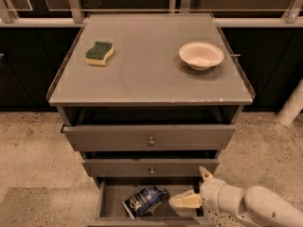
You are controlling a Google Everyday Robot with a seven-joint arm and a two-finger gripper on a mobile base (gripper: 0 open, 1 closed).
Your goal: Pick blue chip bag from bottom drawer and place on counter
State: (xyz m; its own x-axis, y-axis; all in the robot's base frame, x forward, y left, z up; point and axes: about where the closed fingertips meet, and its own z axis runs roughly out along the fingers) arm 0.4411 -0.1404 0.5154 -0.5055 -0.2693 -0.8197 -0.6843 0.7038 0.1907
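Observation:
The blue chip bag (144, 201) lies crinkled in the open bottom drawer (110, 207), left of its middle. My gripper (195, 187) hangs over the right part of that drawer, on a white arm coming in from the lower right. Its two cream fingers are spread apart, one (185, 201) pointing left toward the bag, the other (205, 173) pointing up. The gripper is open and empty, a short way right of the bag and not touching it. The counter (147, 70) is the grey top of the cabinet.
A green-and-yellow sponge (99, 53) lies on the counter's left and a white bowl (201, 55) on its right. Two knobbed drawers (150, 137) above the bottom one stand slightly pulled out. Speckled floor surrounds the cabinet; dark cabinets stand behind.

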